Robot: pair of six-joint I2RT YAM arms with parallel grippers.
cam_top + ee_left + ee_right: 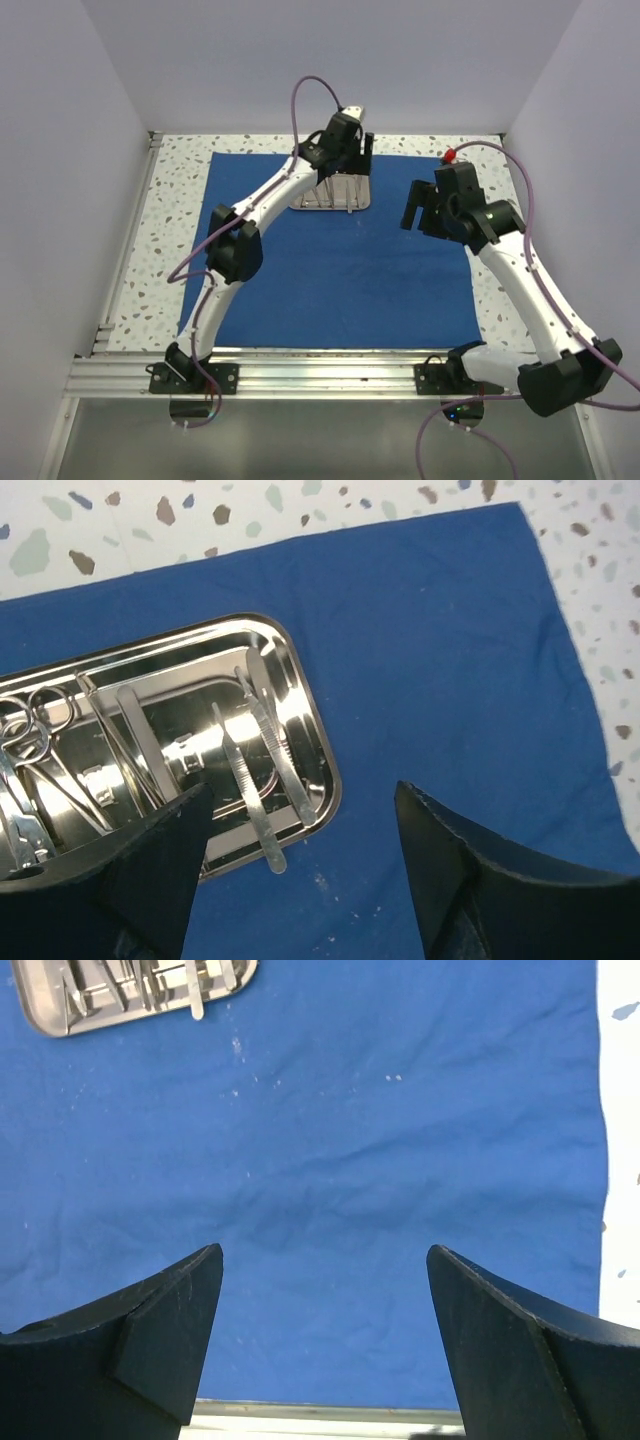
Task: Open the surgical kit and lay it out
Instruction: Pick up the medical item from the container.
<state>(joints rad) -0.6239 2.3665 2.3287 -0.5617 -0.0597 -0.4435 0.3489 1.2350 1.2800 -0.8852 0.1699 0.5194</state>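
The royal-blue cloth wrap [340, 270] lies spread flat on the table. The shiny steel tray [332, 197] sits on it at the far middle. In the left wrist view the tray [310, 710] holds two slim tweezers [245, 785], one sticking out over its near rim, and ring-handled scissors [35, 720] at its left. My left gripper [300, 815] is open above the tray's near corner, holding nothing. My right gripper [325, 1260] is open and empty over bare cloth [330, 1140] to the tray's right; the tray [40, 1000] shows at top left.
The speckled tabletop [175, 200] borders the cloth left, right and behind. White walls enclose the table left, right and behind. An aluminium rail [320, 370] runs along the near edge. A red knob [450, 155] sits at the far right.
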